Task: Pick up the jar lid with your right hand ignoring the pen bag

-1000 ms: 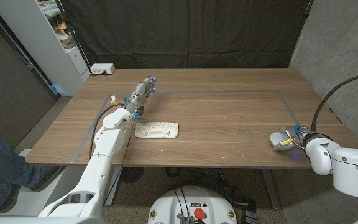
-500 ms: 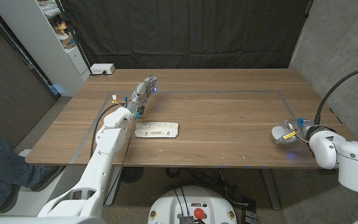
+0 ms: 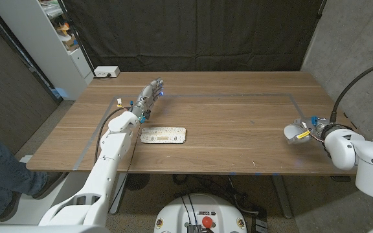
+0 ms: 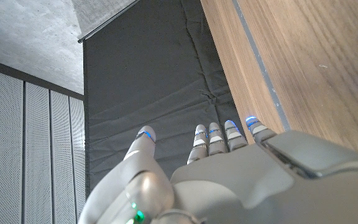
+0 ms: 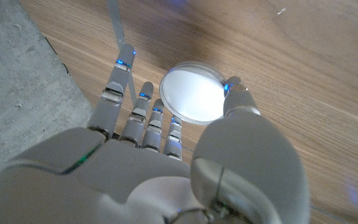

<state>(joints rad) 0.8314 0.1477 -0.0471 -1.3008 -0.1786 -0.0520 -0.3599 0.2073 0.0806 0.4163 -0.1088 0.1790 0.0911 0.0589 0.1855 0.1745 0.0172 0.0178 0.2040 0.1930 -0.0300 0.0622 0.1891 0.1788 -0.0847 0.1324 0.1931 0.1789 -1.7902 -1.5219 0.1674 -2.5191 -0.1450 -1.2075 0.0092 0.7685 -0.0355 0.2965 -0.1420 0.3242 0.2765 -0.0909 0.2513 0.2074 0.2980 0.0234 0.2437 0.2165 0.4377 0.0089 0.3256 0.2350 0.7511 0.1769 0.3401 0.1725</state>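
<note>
Wooden table (image 3: 225, 123) is taken as the landmark, and everything else is placed against it. Above its left half the left hand (image 3: 149, 96) is seen held edge-down, fingers stretched out and slightly apart, with nothing held. Just nearer the front edge than that hand, the pen bag (image 3: 163, 134) lies lengthwise on the boards; it is to be left alone.

At the table's right edge, towards the front, the right hand (image 3: 301, 132) is seen with the lid (image 5: 193, 92) between thumb (image 5: 240, 99) and fingers (image 5: 145, 109). The thumb tip is set against one side of the rim and the fingertips reach the opposite side, so the hand looks part-closed around it; the lid is already clear of the wood.

The lid is a flat round disc, pale and shiny, probably metal. It is judged light and stiff, unlikely to be damaged, but smooth and thin, so a slip from the pads is the likely failure. Hold is best taken across the rim at opposite points, thumb against fingers, with steady pressure, since the flat face offers nothing to grip.
</note>
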